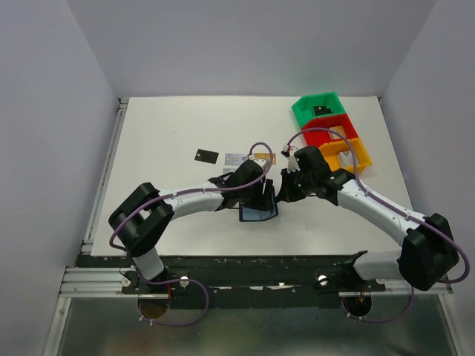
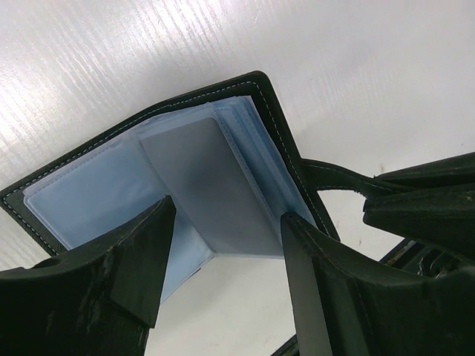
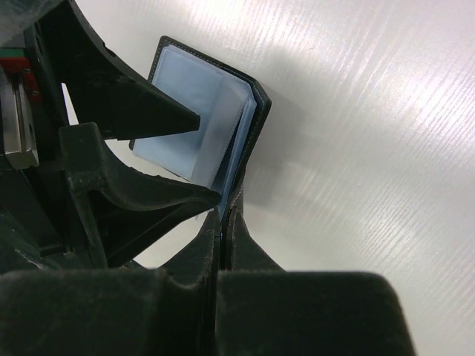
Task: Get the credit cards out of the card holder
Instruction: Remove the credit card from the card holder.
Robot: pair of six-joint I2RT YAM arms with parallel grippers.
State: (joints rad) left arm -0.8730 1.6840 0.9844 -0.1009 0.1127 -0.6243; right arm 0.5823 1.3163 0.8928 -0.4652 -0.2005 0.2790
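card holder: the card holder [image 2: 89, 200] lies open in the middle of the table [image 1: 171, 133], near the front, between the two grippers. its blue inside faces up and one side looks tipped up off the table.
card inside: a grey card [image 2: 197, 185] seems to sit in the middle pocket. i cannot tell if more cards hide behind it.
step now: getting ready to pull that card out. it is not gripped yet.
left gripper: the left gripper [image 2: 226, 215] is wide apart, one finger on each side of the grey card, holding nothing.
right gripper: the right gripper [image 3: 224, 219] is pinched tight on the edge of the card holder, by the strap, to keep it from sliding.
next move: i think the left fingers must close on the bare end of the card and pull it straight out of the pocket, while the right one keeps its hold. the card is thin and the pocket is slippery, so the pinch must land on the card alone.
arms: both arms reach in from the front edge, bent at the elbow, and meet over the card holder.
cards out: a black card [image 1: 206, 156], a silver card [image 1: 234, 158] and a gold card [image 1: 263, 158] lie in a row on the table behind the grippers.
far off: green, red and orange bins [image 1: 334, 127] sit at the back right, close together.
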